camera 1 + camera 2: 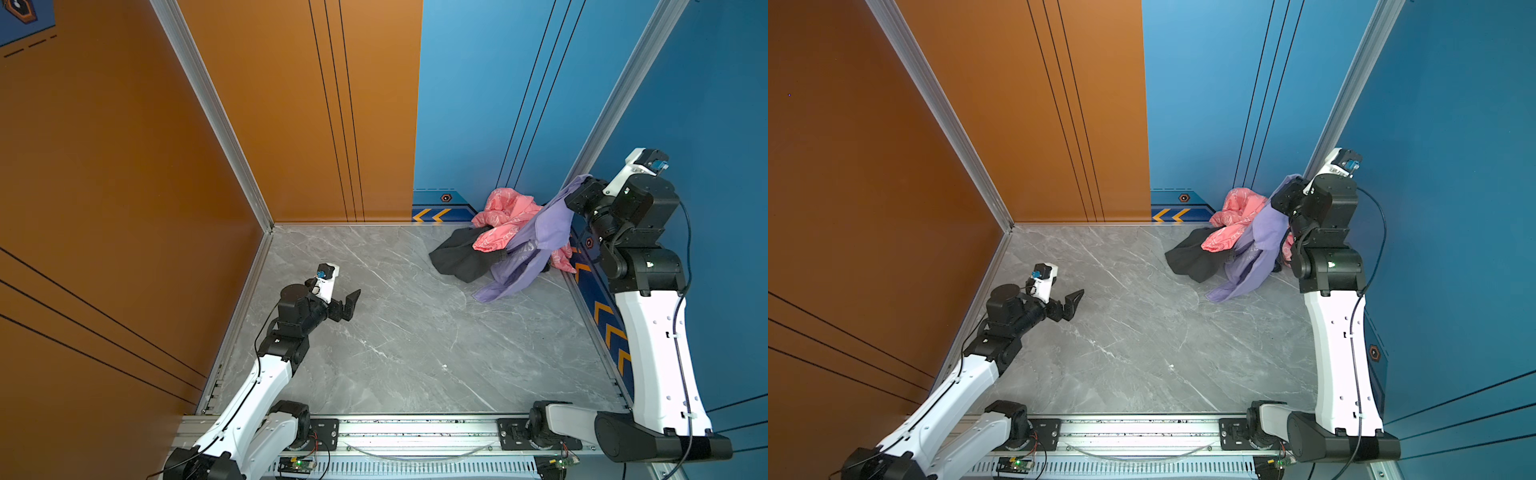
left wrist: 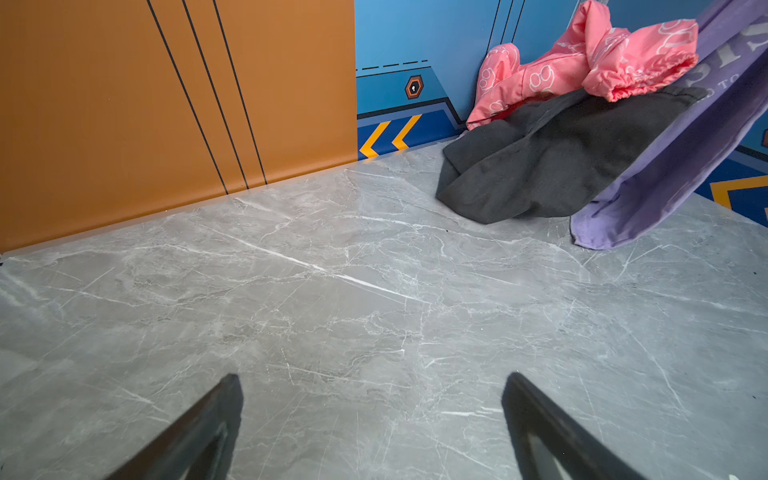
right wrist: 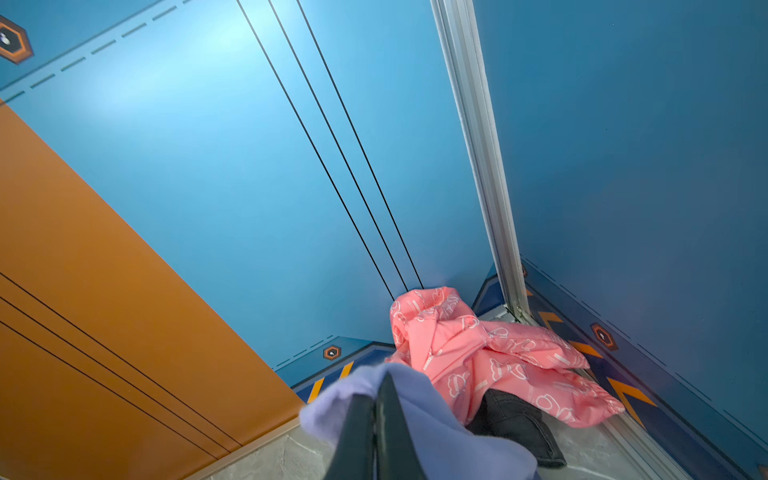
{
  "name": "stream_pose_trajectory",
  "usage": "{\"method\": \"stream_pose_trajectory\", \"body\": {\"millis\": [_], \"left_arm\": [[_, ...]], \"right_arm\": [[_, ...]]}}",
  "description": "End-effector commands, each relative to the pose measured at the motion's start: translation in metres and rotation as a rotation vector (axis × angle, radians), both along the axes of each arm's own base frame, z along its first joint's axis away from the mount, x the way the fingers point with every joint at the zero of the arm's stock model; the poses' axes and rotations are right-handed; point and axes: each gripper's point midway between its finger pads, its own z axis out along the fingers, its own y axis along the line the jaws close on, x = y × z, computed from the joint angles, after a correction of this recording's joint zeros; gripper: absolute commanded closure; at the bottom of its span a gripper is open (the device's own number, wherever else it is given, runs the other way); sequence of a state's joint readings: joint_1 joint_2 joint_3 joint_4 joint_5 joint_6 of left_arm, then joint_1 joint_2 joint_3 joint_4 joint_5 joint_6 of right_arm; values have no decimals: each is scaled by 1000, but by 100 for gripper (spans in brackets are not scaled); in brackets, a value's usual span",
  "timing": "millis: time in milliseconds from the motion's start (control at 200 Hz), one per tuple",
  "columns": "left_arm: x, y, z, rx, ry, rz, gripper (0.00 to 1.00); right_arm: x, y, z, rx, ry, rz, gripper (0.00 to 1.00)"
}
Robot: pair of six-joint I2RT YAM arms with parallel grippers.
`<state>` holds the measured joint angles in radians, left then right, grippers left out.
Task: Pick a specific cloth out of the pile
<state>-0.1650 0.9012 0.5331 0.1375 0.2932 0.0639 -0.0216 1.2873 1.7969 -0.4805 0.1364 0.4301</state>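
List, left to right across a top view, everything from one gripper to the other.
Open left gripper → dark garment → lavender cloth → right gripper, shut on that cloth's raised end. The pink jacket overlaps both garments, so it is left out.

Grey marble-veined surface (image 1: 415, 332) is forming the floor of the enclosure. Orange panels (image 1: 104, 166) with thin black lines are closing the left side and half of the back; blue panels (image 1: 478, 104) are covering the remaining back and the right side. Aluminium posts (image 1: 211, 104) are rising at both back corners. A dark strip of yellow chevrons (image 1: 432, 215) is running along the blue wall's foot, a hexagon emblem (image 1: 446, 198) sitting above it. A slotted aluminium rail (image 1: 415, 428) is spanning the near edge.
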Motion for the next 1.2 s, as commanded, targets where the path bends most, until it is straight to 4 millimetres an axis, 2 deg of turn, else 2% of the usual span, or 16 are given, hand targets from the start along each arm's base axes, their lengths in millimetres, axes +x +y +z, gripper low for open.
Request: {"method": "stream_pose_trajectory", "body": {"millis": [0,240,365,465,586,661,721,791,846,906,966,1026,1056,1101,1126,1196], "left_arm": [[-5,-7,3,6,-17,-42,2],[-7,-11,4,3,-21,-63,2],[-10,-15,5,1,-24,-90,2],[-12,-20,7,-4,-31,-115,1],[-16,-26,12,-28,-54,-155,0],[-17,-29,19,-57,-76,-167,0],[-19,-32,28,-92,-101,-180,0],[-20,-34,41,-130,-126,-182,0],[-22,-34,53,-154,-147,-179,0],[-23,-32,65,-170,-172,-166,0],[-25,-31,76,-184,-193,-161,0],[-28,-30,85,-198,-213,-158,0],[-30,-31,89,-205,-218,-160,0],[-32,-31,94,-216,-227,-164,0],[-33,-31,97,-222,-230,-167,0],[-35,-35,99,-232,-228,-184,0]], "right_arm": [[-26,-7,80,-29,-237,-36,100],[-20,5,124,-43,-334,30,100],[-20,19,142,-40,-391,101,100],[-15,42,145,-41,-403,205,100],[-2,93,129,-60,-351,420,100],[6,136,106,-92,-275,578,100],[11,174,76,-131,-181,697,100],[10,220,29,-210,-44,839,100],[3,256,-16,-282,78,949,98],[-12,291,-68,-375,205,1065,86],[-30,316,-118,-496,312,1152,62],[-43,323,-159,-619,403,1153,42],[-45,322,-172,-656,432,1137,36],[-47,317,-181,-674,458,1111,33],[-48,312,-193,-676,493,1099,32],[-47,296,-197,-666,519,1040,31]]}}
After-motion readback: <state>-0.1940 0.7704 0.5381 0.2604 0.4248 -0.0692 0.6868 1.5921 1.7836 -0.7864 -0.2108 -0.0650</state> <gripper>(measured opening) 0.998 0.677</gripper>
